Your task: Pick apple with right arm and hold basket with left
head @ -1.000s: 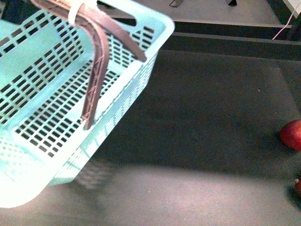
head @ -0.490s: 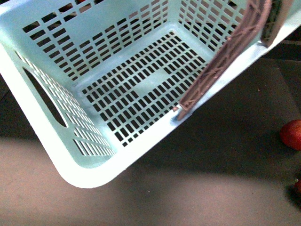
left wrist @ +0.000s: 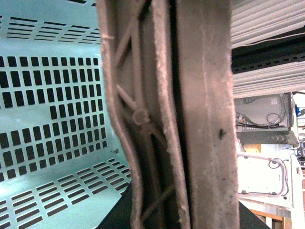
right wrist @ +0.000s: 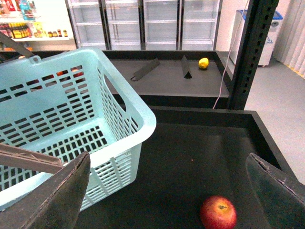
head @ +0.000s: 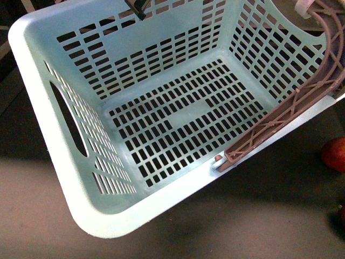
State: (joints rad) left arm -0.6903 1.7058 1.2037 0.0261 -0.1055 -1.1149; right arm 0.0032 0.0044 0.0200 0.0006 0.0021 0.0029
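Front view: a dark matte bench (head: pixel 259 216) lies beneath a large pale mint-aqua slotted plastic basket (head: pixel 38 97). The basket appears lifted and tilted. It is empty, and its brownish-mauve lattice swing handle (head: pixel 280 121) lies along the side toward the robot's right. A round glossy red apple (head: pixel 335 154) rests on the bench at the frame's far right edge, apart from the basket and on the right arm's side. Neither gripper shows clearly here. Left wrist view: the handle fills the frame at close range, with the basket's floor behind it. The left gripper's jaws are hidden, so their hold on the handle cannot be told, though the raised basket suggests one. Right wrist view: glass-door cabinets and a dark shelf form the background. The right gripper (right wrist: pixel 167 160) is spread wide and empty. The apple lies on the bench near it, within the span of its fingers (right wrist: pixel 62 195), with the basket off to one side. The right arm is judged nearer, and the pick calls for a reach forward and down.
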